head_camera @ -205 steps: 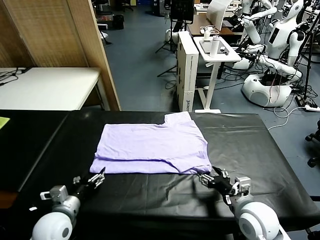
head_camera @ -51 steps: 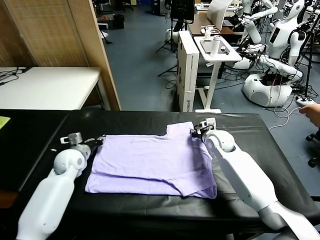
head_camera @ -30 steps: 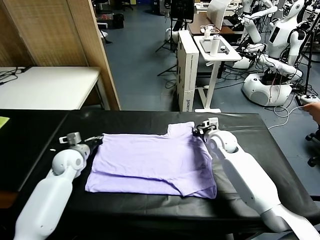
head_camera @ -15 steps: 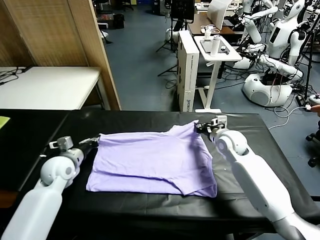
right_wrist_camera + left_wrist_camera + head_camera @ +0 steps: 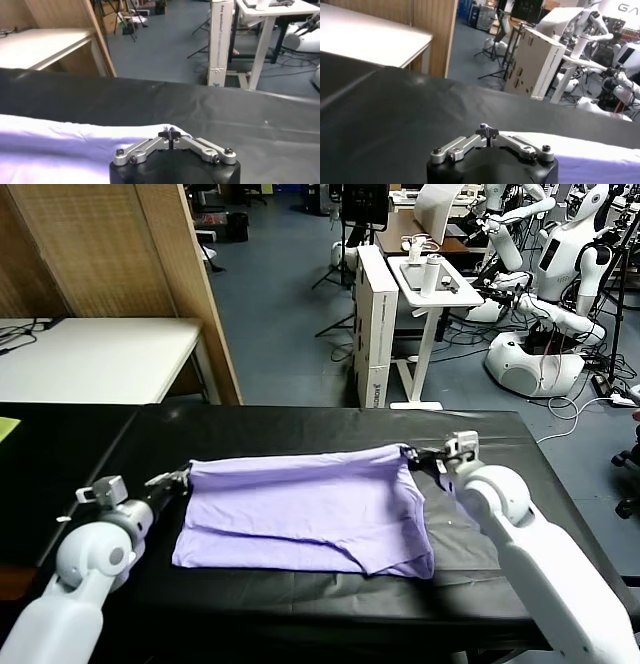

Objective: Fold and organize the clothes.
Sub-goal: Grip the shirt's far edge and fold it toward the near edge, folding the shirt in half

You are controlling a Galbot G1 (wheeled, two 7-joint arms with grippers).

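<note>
Both of my arms have drawn back toward me since a moment ago, and the far edge of the shirt has come up off the worktop with them, so that edge now hangs as a taut line between my two grips instead of lying flat.

Left of the shirt, my left gripper has its fingers clenched on the shirt's far left corner. The wrist view shows only the fingertips pressed together with pale cloth running off beside them, so I judge the pinch from the head view, where the corner rises to meet them.

The shirt itself lies in the middle of the black worktop, its near half flat with one layer over another and a fold line showing near the front edge, its far half lifted and sloping up away from that.

Right of the shirt, my right gripper is clamped on the far right corner, and in its wrist view the cloth bunches right at the fingers.

I expect this cloth to be light, soft and limp. It sags wherever it is unsupported and will crease where it bends. Corners and hems are the sensible holds, one at each end, kept evenly tensioned so the edge stays straight and neither corner slips.
</note>
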